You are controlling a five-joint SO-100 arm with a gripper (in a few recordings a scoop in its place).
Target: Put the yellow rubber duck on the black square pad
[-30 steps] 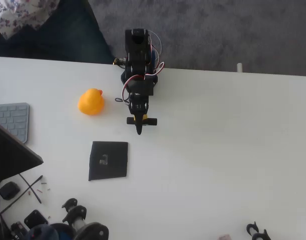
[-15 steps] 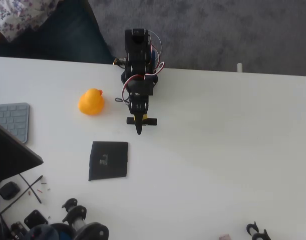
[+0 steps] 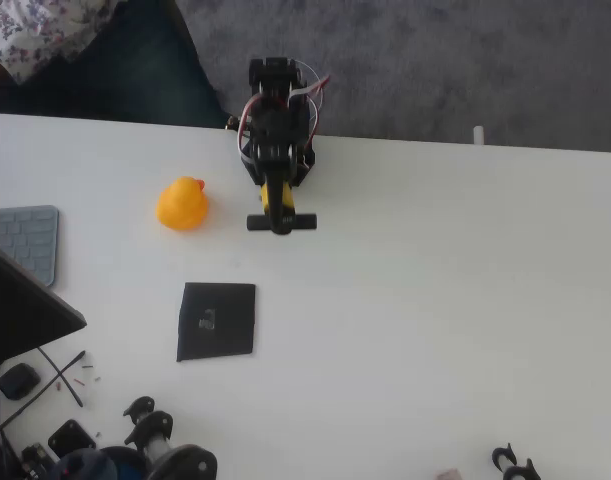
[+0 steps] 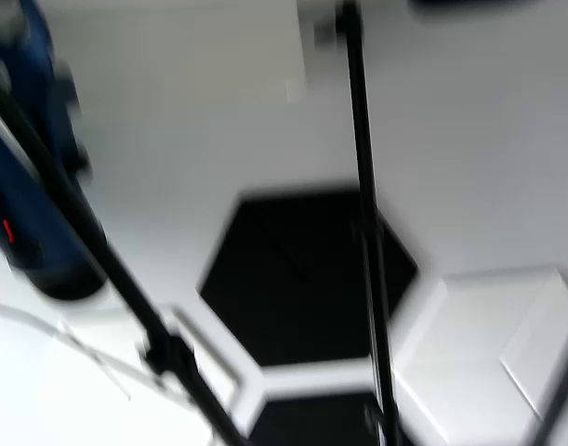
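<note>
The yellow rubber duck (image 3: pixel 182 204) stands on the white table (image 3: pixel 435 300) in the overhead view, its red-orange beak toward the far edge. The black square pad (image 3: pixel 217 320) lies flat below it in the picture, with a small pale mark near its centre. My gripper (image 3: pixel 280 228) hangs to the right of the duck, about a duck's width of bare table between them, and above the pad in the picture. It is seen end-on, its fingers look shut together, and it holds nothing. The wrist view is blurred and points away from the table.
A grey keyboard (image 3: pixel 25 238) and a dark laptop edge (image 3: pixel 25 315) sit at the left. Small black parts (image 3: pixel 145 430) and cables lie along the near left edge, another black part (image 3: pixel 513 462) at the near right. A person's patterned sleeve (image 3: pixel 35 30) shows top left.
The arm has drawn back toward its base and tipped the gripper up, so it looks shorter from above. Duck and pad have not moved.
</note>
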